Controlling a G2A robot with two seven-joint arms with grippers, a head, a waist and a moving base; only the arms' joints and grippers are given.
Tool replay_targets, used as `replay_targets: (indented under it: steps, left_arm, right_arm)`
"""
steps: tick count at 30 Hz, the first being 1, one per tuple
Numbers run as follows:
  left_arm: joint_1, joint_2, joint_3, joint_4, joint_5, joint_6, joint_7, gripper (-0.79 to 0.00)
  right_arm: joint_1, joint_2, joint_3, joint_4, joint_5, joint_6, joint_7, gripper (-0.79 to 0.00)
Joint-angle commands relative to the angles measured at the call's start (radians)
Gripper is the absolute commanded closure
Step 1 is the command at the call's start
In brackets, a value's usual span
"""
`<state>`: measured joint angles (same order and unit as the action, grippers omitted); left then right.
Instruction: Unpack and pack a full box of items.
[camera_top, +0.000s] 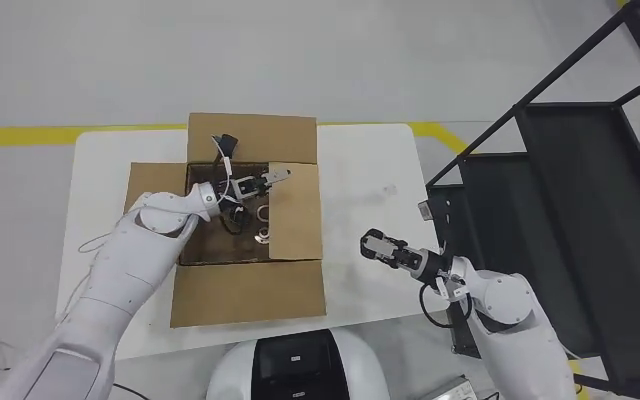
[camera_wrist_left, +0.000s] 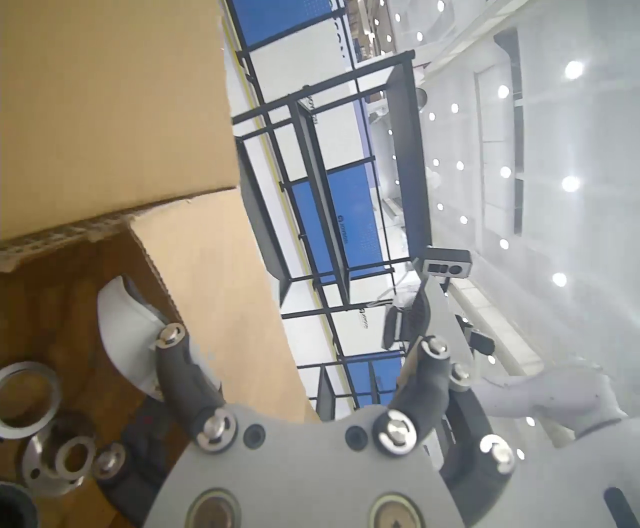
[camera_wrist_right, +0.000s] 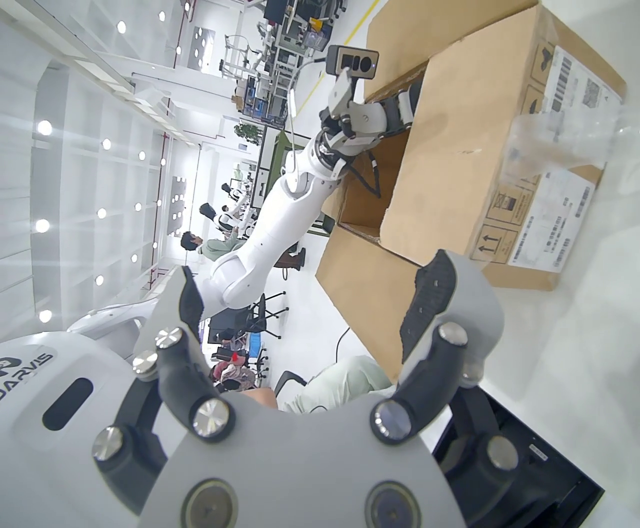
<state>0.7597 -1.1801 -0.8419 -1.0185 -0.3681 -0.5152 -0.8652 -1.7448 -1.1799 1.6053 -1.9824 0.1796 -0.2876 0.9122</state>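
Left claw (camera_wrist_left: 272, 300): was open wide and gripped nothing. One finger (camera_wrist_left: 125, 320) sat low inside the box and the other (camera_wrist_left: 425, 310) outside it. Whether either touched the cardboard could not be told.
Right flap (camera_top: 297, 210): brown cardboard that rose between the left claw's two fingers, its edge close to the inner one.
Metal ring (camera_wrist_left: 27, 395): lay on the box floor, just beside the left claw's inner finger and deeper in.
Flanged metal piece (camera_wrist_left: 57, 457): was silver with a round hole. It lay just beside the ring, on the side nearer the left claw's base.
Box (camera_top: 245, 290): was open on the table with three flaps spread and the right one folded in over the opening. The left claw reached in over its left side, and the box lay ahead of the right claw, apart from it.
Right claw (camera_wrist_right: 314, 277): was open and empty, with its dark pads spread. It hung over bare table and pointed at the box's right side, well apart from the left claw.
Table (camera_top: 370, 160): was white and lay under both claws and the box.
Rack (camera_top: 540, 200): was dark metal and stood off the table, on the right claw's side away from the box.
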Motion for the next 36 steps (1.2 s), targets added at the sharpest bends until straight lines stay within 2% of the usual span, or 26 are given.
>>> replay_targets:
  steps: [1, 9, 15, 21, 35, 36]
  left_arm:
    - [0.005, 0.003, -0.019, -0.021, -0.069, 0.002, -0.070, -0.785]
    - [0.069, 0.026, -0.093, -0.206, -0.214, 0.077, -0.230, -0.785]
    - [0.104, 0.023, -0.073, -0.328, -0.221, 0.133, -0.250, -0.785]
    - [0.104, 0.003, -0.019, -0.336, -0.220, 0.154, -0.236, -0.785]
    - [0.104, 0.003, -0.019, -0.336, -0.220, 0.154, -0.236, -0.785]
    - [0.113, 0.003, -0.024, -0.338, -0.220, 0.160, -0.211, -0.785]
  right_arm:
    - [0.004, 0.002, -0.009, -0.002, -0.005, 0.003, 0.003, -0.785]
    - [0.014, 0.009, -0.035, -0.014, -0.005, 0.001, 0.031, -0.785]
    - [0.039, 0.016, -0.079, 0.031, 0.024, -0.041, 0.110, -0.785]
    - [0.046, 0.023, -0.077, 0.085, 0.053, -0.090, 0.139, -0.785]
    - [0.050, 0.024, -0.092, 0.072, 0.023, -0.073, 0.136, -0.785]
    - [0.054, 0.025, -0.107, 0.061, 0.015, -0.068, 0.144, -0.785]
